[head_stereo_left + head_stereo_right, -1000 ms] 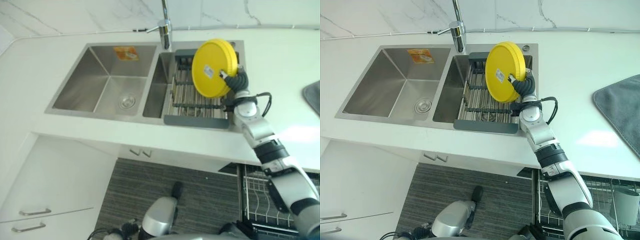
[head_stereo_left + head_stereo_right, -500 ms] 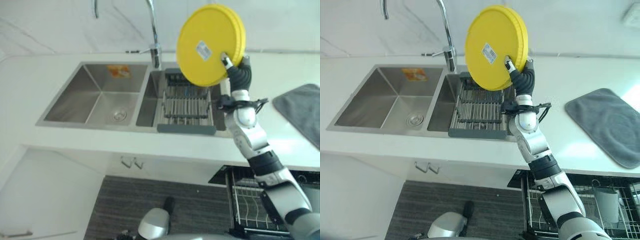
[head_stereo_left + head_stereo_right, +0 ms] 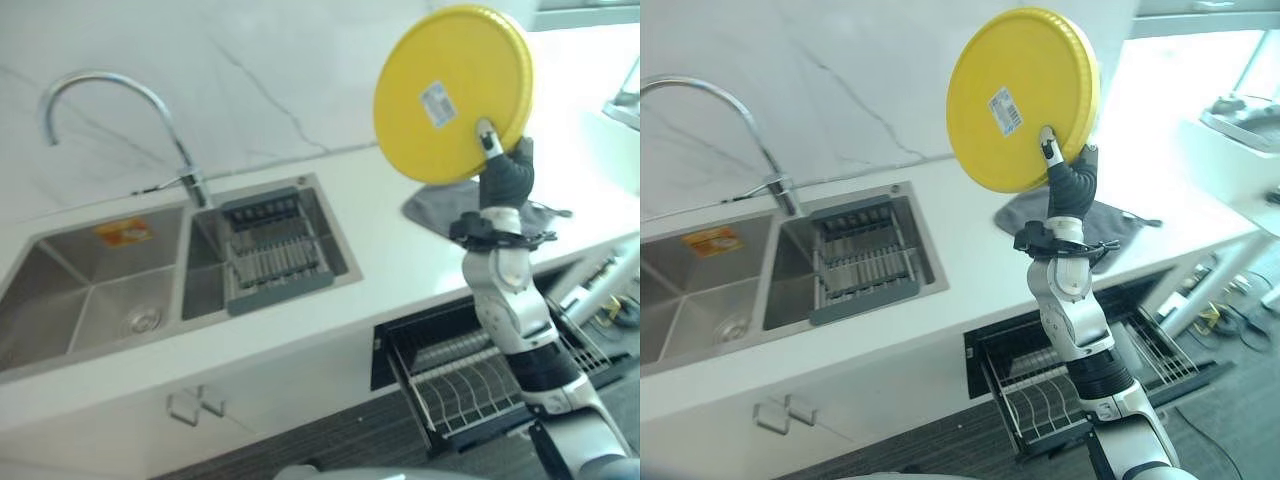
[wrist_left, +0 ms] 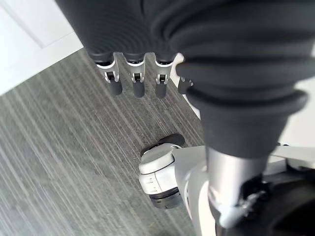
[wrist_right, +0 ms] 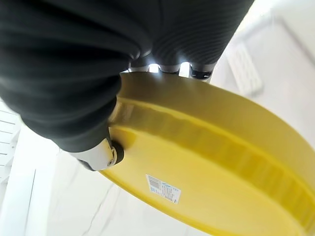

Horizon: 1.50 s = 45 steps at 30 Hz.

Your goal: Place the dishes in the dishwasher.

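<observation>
The right hand (image 3: 505,172) was up high, above the counter (image 3: 400,260), and it held a yellow plate (image 3: 452,92). Its thumb (image 3: 487,136) pressed on the plate's flat bottom, near the rim, and its fingers (image 5: 197,73) went round the other side, so the plate was pinched between them. The plate stood almost upright, with its bottom facing the camera. A small white sticker (image 3: 437,103) sat on that bottom. Well below the hand, the dishwasher (image 3: 470,375) was open under the counter, and its wire rack (image 3: 1040,405) was pulled out. A grey mat (image 3: 445,205) lay on the counter just behind the right arm. Far off to the left was the sink (image 3: 90,300) with two bowls. A grey rack (image 3: 268,255) sat in the bowl on the right, and the curved tap (image 3: 120,110) stood behind the sink. The left hand (image 4: 138,73) hung low over the striped grey floor (image 4: 64,162). Its fingers (image 4: 114,83) were straight and loose, and it held nothing.
</observation>
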### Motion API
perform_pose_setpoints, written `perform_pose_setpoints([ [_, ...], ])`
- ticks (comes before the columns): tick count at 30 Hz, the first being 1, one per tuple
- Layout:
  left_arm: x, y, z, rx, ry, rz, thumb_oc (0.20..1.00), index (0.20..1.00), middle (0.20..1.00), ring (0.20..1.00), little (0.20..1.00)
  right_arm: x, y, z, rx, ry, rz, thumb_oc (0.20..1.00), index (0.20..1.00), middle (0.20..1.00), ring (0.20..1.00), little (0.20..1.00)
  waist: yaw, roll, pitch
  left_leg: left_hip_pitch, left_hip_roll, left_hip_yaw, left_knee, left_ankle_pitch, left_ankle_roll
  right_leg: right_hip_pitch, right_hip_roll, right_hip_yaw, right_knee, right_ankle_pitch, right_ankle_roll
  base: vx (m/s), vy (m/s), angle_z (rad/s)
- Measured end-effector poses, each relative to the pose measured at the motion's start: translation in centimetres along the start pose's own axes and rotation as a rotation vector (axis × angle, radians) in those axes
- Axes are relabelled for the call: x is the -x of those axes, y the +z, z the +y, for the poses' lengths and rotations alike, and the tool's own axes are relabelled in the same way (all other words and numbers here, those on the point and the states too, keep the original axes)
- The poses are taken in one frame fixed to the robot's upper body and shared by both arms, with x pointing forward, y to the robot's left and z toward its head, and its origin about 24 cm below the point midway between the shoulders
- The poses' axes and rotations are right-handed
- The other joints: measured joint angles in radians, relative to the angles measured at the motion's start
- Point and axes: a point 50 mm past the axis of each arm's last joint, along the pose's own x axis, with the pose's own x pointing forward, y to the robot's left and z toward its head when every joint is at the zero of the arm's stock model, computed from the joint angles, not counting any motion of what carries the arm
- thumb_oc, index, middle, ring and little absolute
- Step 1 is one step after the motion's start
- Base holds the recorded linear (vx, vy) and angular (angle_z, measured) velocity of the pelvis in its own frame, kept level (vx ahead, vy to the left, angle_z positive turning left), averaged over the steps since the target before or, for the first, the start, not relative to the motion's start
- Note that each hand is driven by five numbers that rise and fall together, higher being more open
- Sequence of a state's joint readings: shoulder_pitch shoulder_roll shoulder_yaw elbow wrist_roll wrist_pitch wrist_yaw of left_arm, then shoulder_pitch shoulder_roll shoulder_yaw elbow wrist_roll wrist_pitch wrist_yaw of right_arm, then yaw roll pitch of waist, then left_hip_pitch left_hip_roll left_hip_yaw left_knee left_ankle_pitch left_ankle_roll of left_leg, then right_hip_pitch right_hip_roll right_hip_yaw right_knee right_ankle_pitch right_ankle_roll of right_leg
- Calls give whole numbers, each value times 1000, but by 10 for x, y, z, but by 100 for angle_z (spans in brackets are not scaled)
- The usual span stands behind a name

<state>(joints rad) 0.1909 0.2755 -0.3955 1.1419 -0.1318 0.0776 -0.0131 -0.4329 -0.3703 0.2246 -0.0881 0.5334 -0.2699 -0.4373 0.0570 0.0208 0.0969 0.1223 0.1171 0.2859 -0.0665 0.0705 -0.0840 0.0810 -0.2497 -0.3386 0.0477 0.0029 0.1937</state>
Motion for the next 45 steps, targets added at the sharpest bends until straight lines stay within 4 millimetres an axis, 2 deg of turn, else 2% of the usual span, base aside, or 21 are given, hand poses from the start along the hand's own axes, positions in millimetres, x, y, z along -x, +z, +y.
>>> perform_pose_setpoints([
  [3, -1, 7, -1, -8, -3, -19, 1000, 1000, 1000, 1000, 1000, 8, -5, -12, 30, 11, 39, 200, 200, 200, 200, 200, -34, 3, -1, 4, 15, 35, 13, -5, -5, -41, 10, 28, 44, -10, -15, -42, -103, -39],
  [4, -1, 8, -1, -11, -2, -25, 1000, 1000, 1000, 1000, 1000, 13, -9, -15, 34, 24, 64, 200, 200, 200, 200, 200, -27, 2, -1, 8, 22, 60, 20, -9, -7, -65, 14, 53, 67, -15, -23, -30, -53, -74],
  [7, -2, 17, 0, -22, 1, -51, 1000, 1000, 1000, 1000, 1000, 20, -11, -28, 60, 20, 102, 200, 200, 200, 200, 200, -51, -5, 1, 25, 40, 129, 37, -23, -16, -95, 17, 51, 82, -2, -30, -25, -56, -74],
  [8, -2, 16, 1, -37, 0, -46, 1000, 1000, 1000, 1000, 1000, 26, -13, -35, 71, 15, 118, 200, 200, 200, 200, 200, -59, -7, 2, 35, 44, 141, 37, -25, -15, -103, 19, 58, 94, -3, -32, -31, -60, -50],
  [9, -2, 12, 0, -45, -3, -32, 1000, 1000, 1000, 1000, 1000, 34, -14, -47, 96, -13, 144, 200, 200, 200, 200, 200, -93, -13, 7, 38, 49, 157, 37, -31, -7, -111, 23, 64, 99, -2, -34, -29, -56, -46],
  [12, -2, 11, 0, -44, -1, -40, 1000, 1000, 1000, 1000, 1000, 53, -18, -70, 140, -69, 199, 200, 200, 200, 200, 200, -104, -14, 13, 40, 54, 193, 40, -35, -10, -145, 34, 105, 112, 2, -42, -25, -50, -40],
  [17, -1, 14, 2, -48, 8, -58, 1000, 1000, 1000, 1000, 1000, 91, -28, -93, 171, -90, 324, 200, 200, 200, 200, 200, -137, -21, 43, 39, 61, 247, 52, -42, -13, -186, 31, 110, 114, 14, -55, -30, -16, -37],
  [23, -1, 16, 10, -44, 40, -69, 1000, 1000, 1000, 1000, 1000, 99, -30, -103, 171, -92, 351, 200, 200, 200, 200, 200, -184, -40, 87, 36, 69, 282, 70, -49, -17, -211, 33, 112, 115, 32, -66, -14, 2, -21],
  [26, 0, 19, 12, -41, 63, -79, 1000, 1000, 1000, 1000, 1000, 103, -33, -108, 143, -95, 367, 200, 200, 200, 200, 200, -187, -42, 89, 36, 70, 289, 72, -53, -17, -215, 34, 112, 115, 36, -68, -18, 10, -8],
  [28, 0, 21, 14, -42, 66, -86, 1000, 1000, 1000, 1000, 1000, 104, -36, -106, 131, -79, 380, 200, 200, 200, 200, 200, -185, -45, 95, 34, 69, 292, 74, -56, -17, -219, 34, 115, 116, 42, -65, -29, 22, -6],
  [34, 2, 31, 20, -84, 73, -131, 1000, 1000, 1000, 1000, 1000, 108, -61, -81, 62, 36, 456, 200, 200, 200, 200, 200, -167, -53, 117, 11, 76, 298, 152, -107, -17, -227, 28, 138, 129, 59, -70, 7, 21, -9],
  [38, 3, 38, 24, -93, 78, -156, 1000, 1000, 1000, 1000, 1000, 108, -69, -79, 50, 40, 482, 200, 200, 200, 200, 200, -144, -55, 137, 2, 78, 294, 176, -122, -16, -229, 22, 138, 126, 54, -60, -1, 3, 1],
  [41, 3, 44, 26, -99, 79, -171, 1000, 1000, 1000, 1000, 1000, 104, -72, -72, 39, 60, 482, 200, 200, 200, 200, 200, -134, -55, 156, -4, 80, 289, 194, -131, -17, -228, 19, 138, 127, 54, -60, -7, -1, 2],
  [44, 4, 55, 30, -148, 78, -199, 1000, 1000, 1000, 1000, 1000, 95, -75, -57, 18, 109, 474, 200, 200, 200, 200, 200, -128, -53, 173, -57, 91, 274, 247, -149, -11, -246, 15, 132, 129, 66, -59, -2, -8, 6],
  [45, 4, 57, 30, -149, 79, -206, 1000, 1000, 1000, 1000, 1000, 93, -76, -53, 14, 118, 479, 200, 200, 200, 200, 200, -123, -53, 181, -59, 92, 273, 252, -151, -10, -245, 16, 132, 129, 75, -69, 0, 0, 0],
])
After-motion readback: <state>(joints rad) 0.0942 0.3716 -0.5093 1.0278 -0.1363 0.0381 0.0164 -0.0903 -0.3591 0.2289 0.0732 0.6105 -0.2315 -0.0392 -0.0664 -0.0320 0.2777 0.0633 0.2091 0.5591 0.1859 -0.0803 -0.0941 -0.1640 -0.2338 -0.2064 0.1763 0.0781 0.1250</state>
